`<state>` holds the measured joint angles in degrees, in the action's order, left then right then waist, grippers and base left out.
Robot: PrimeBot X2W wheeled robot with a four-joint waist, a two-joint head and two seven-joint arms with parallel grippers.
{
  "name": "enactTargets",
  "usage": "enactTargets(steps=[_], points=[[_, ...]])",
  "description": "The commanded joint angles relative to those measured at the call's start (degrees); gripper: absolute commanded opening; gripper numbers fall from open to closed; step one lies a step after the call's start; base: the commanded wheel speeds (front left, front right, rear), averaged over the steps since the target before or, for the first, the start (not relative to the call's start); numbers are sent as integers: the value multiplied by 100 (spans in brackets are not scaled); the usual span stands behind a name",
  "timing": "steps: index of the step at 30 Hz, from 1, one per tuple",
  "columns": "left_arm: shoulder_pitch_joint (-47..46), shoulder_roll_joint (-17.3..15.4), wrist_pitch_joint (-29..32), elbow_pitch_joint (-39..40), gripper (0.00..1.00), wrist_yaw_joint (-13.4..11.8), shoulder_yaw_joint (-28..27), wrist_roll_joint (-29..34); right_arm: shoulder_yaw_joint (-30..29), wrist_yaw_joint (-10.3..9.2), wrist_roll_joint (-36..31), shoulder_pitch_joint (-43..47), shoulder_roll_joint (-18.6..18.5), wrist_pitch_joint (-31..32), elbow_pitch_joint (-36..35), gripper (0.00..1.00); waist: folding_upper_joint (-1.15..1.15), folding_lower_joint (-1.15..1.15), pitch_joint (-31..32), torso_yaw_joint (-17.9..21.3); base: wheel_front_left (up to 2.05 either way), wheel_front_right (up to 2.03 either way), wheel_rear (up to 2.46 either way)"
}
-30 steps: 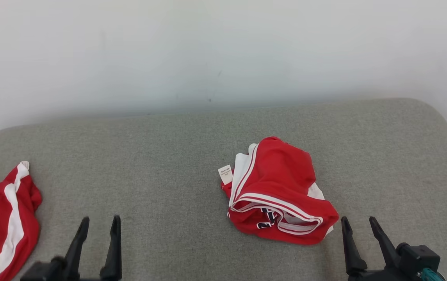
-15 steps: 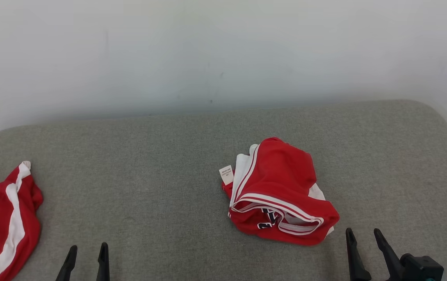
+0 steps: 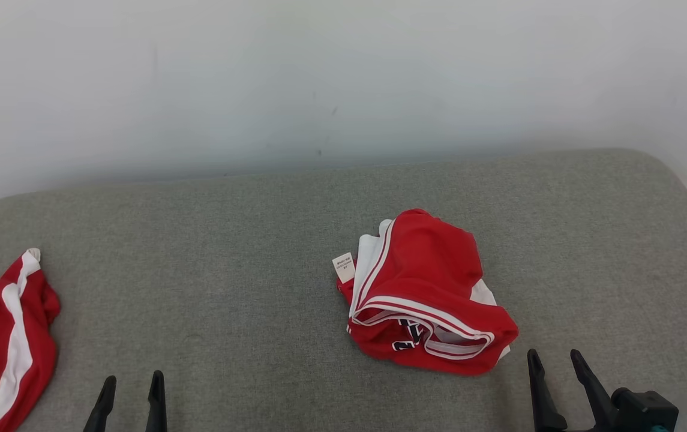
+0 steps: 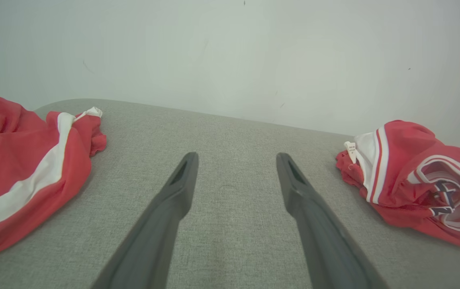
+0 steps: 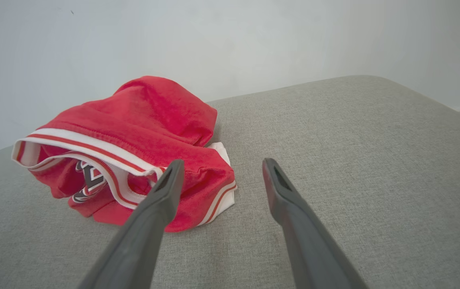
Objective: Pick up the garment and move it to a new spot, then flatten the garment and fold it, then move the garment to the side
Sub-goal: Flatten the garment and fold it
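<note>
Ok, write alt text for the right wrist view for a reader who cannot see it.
A crumpled red garment with white-striped trim lies on a grey padded surface before a pale wall. The right gripper, open and empty, rises from the bottom edge near the garment.

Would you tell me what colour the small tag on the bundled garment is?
White with dark print; the tag on the garment shows best in the head view.
</note>
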<state>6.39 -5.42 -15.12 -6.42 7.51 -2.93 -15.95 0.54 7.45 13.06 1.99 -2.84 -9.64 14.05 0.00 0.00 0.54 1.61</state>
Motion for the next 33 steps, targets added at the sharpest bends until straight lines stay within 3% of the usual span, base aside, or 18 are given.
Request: enactTargets(steps=[1, 14, 23, 33], points=[[77, 19, -5, 28, 100, -14, -12, 19, 20, 7, 23, -49, -7, -8, -4, 100, 0, 0, 3, -18, 0, 0, 0], [-28, 2, -5, -51, 100, -9, 361, -125, 257, 6, -361, -623, -7, 623, 484, 100, 0, 0, -62, -360, 0, 0, 0], [-128, 23, -5, -111, 100, -9, 524, -222, -123, 6, -1040, -1042, -7, 912, 1266, 100, 0, 0, -185, -703, 0, 0, 0], [-215, 29, -5, -127, 100, -8, 530, -287, -226, 6, -1154, -1462, -7, 1020, 1880, 100, 0, 0, -318, -823, 0, 0, 0]])
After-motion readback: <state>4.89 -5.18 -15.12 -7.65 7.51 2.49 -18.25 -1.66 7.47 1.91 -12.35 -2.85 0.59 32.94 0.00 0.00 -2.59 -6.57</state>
